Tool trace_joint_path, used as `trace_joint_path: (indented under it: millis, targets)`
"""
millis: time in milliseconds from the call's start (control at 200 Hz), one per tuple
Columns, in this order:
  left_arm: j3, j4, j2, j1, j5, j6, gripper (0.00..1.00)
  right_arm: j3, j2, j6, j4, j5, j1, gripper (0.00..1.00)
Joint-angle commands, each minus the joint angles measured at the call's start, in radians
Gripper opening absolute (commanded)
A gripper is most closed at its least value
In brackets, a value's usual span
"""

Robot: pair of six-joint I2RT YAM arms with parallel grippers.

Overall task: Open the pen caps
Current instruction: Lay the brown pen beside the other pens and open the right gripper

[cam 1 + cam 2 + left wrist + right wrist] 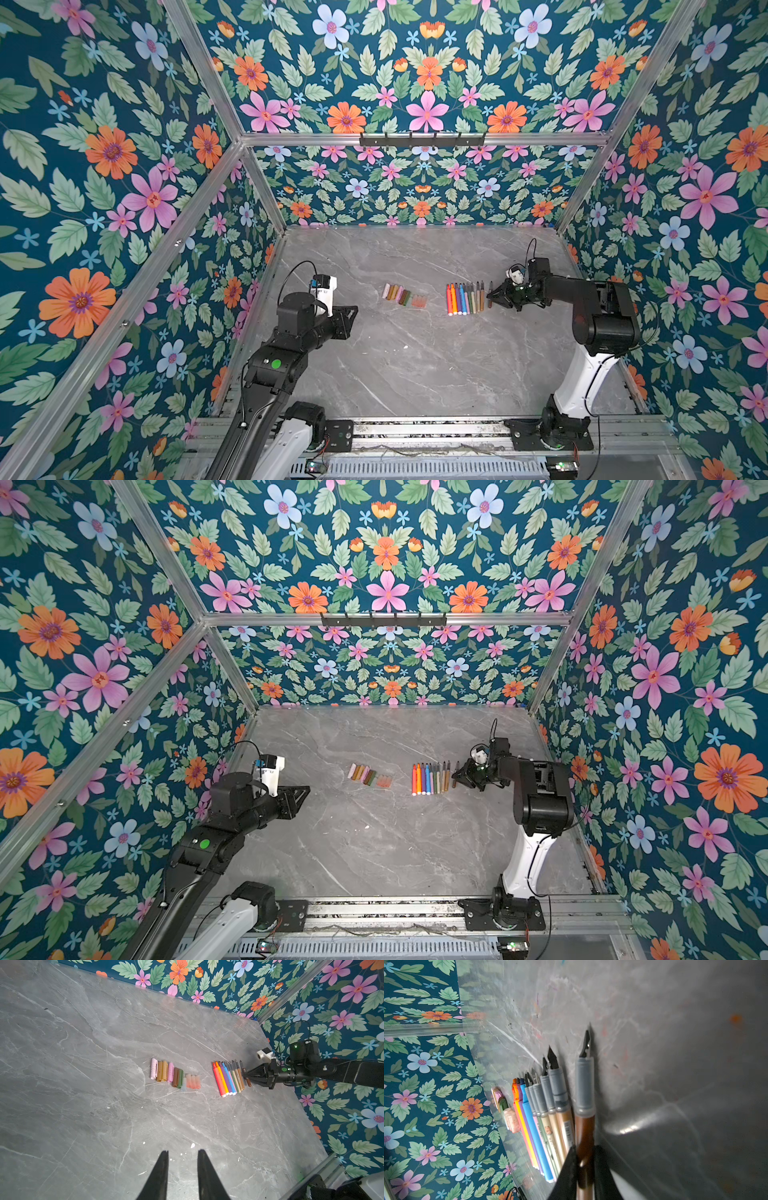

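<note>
Several pen caps (404, 296) (370, 776) lie side by side in a short row at mid-table: pink, gold, brown, green and peach (175, 1076). To their right, several uncapped pens (464, 299) (430, 778) (227, 1078) lie in a row with their nibs pointing away. At the right end, a little apart, lies a brown pen (584, 1126) with a grey grip and a bare nib. My right gripper (492, 296) (584, 1148) is shut on its barrel, low at the table. Well left of the caps, my left gripper (182, 1152) (353, 309) is open and holds nothing.
The grey marble table (415, 365) is walled on three sides by flowered panels. The back wall's edge (187, 999) and the right wall stand near the pens. Small white flecks (192, 1145) dot the table in front of my left fingers.
</note>
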Motion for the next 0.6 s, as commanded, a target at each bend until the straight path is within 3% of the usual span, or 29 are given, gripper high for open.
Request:
trace_joint_path:
  millis: [0, 210, 595]
  targets:
    - [0.020, 0.002, -0.021, 0.000, -0.017, 0.010, 0.27, -0.008, 0.005, 0.002, -0.057, 0.067, 0.001, 0.15]
    - [0.126, -0.098, -0.026, 0.001, -0.060, 0.076, 0.27, -0.021, -0.008, 0.003, -0.047, 0.067, 0.001, 0.08]
    - [0.037, -0.020, -0.051, 0.000, 0.020, 0.049, 0.28, -0.040, -0.022, 0.006, -0.035, 0.062, 0.002, 0.08]
